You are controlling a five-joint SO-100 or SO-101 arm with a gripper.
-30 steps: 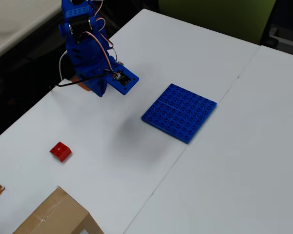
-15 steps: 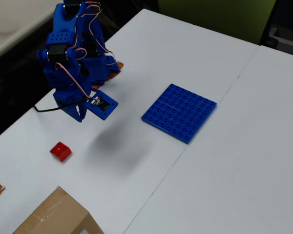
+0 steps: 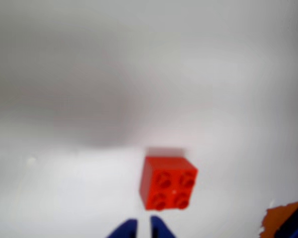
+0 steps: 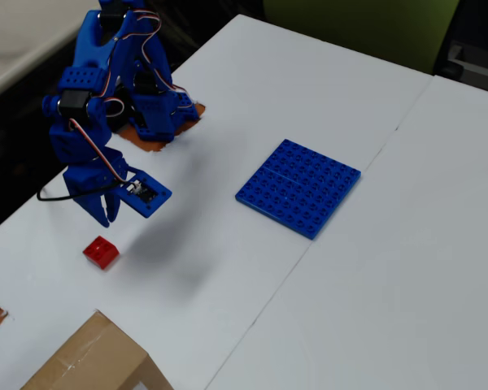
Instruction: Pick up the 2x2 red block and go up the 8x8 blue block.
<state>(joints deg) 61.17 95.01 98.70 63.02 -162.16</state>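
Tool (image 4: pixel 107 218) above table | 2x2 red block (image 4: pixel 102 252) bright red, four studs

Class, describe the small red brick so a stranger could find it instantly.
On the white table, find the blue arm at the overhead view's left. Just below its gripper lies the 2x2 red block, the only red piece, with four studs.

A hobby or lab workbench is being shown. Two white tabletops (image 4: pixel 366 268) are being pushed together edge to edge, and a small blue 3D-printed robot arm (image 4: pixel 106 106) with exposed servo wires is being mounted at one edge. A cardboard box (image 4: pixel 89 361) is being kept at the table's near edge.
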